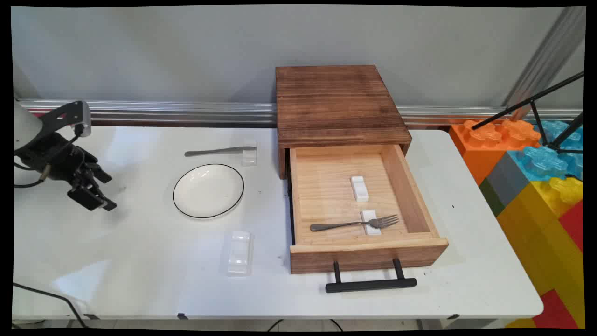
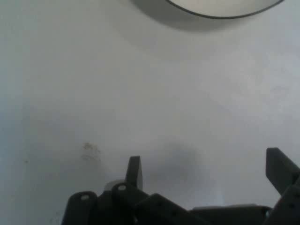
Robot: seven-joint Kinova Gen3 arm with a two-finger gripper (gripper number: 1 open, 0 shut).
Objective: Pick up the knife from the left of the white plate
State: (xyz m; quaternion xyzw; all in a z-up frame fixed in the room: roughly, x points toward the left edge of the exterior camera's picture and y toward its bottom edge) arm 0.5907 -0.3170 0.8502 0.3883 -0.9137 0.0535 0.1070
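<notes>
Main view: the gripper (image 1: 99, 190) hangs low near the table's (image 1: 140, 280) left edge, tilted toward the plate (image 1: 208, 190), bare tabletop between them; the open drawer (image 1: 364, 254) holds a fork (image 1: 354, 224). Hand view: fingers (image 2: 134, 171) spread wide, holding nothing; plate rim at top.

plate (image 1: 208, 190) | knife (image 1: 219, 150) on rest (image 1: 249, 156) | open drawer (image 1: 419, 196): fork (image 1: 354, 224), 2 rests | toy blocks (image 1: 536, 158)

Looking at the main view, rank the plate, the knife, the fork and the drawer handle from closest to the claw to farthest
From the claw, at the table's left:
1. Plate, just to its right.
2. Knife, behind the plate.
3. Fork, inside the open drawer.
4. Drawer handle, at the drawer's front, near the table's near edge.
</notes>
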